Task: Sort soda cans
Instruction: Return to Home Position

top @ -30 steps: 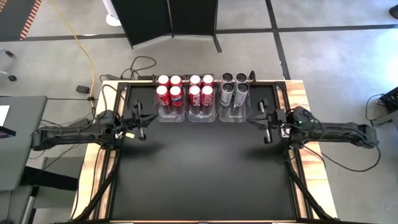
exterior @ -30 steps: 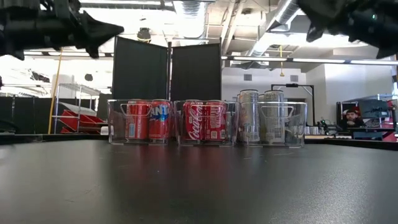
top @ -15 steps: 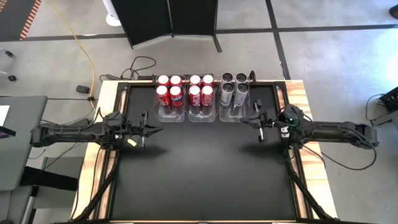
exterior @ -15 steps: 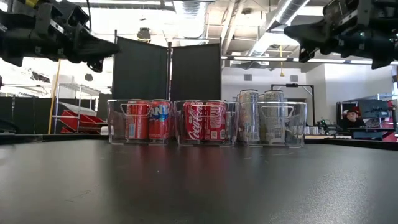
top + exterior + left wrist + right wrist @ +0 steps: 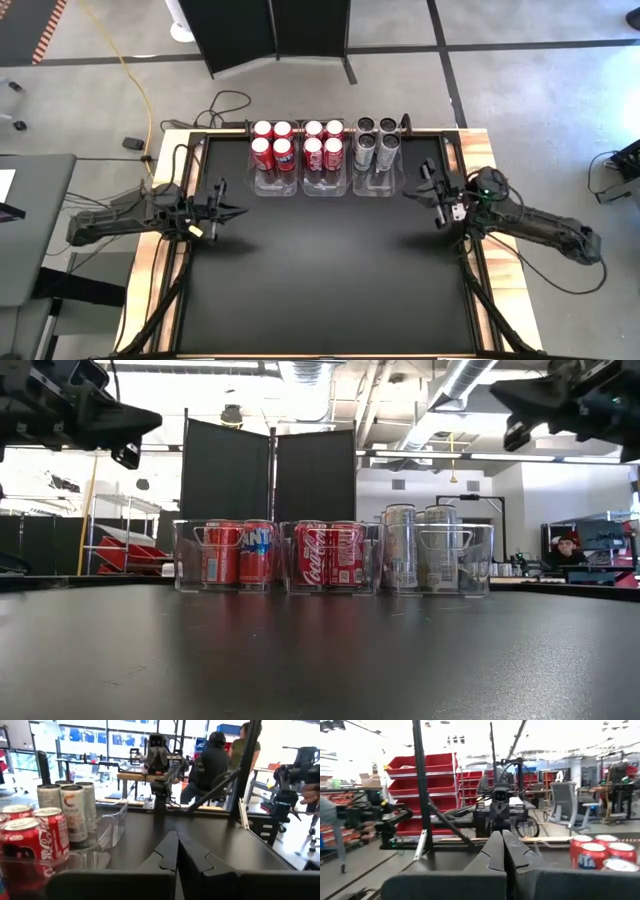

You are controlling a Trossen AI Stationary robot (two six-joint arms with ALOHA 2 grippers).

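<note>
Red and silver soda cans point(image 5: 324, 146) upper centre, my left gripper point(image 5: 238, 212) and right gripper point(image 5: 408, 194) pinched closed, empty, flanking lower down

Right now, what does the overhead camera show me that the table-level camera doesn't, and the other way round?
Only the high view shows both arms whole, the left arm's fingers and the right arm's fingers apart from the clear bins, and four can tops per bin. Only the low view shows the labels on the red cans and a person in the room behind. Both show three bins in a row: two of red cans, one of silver cans.
</note>
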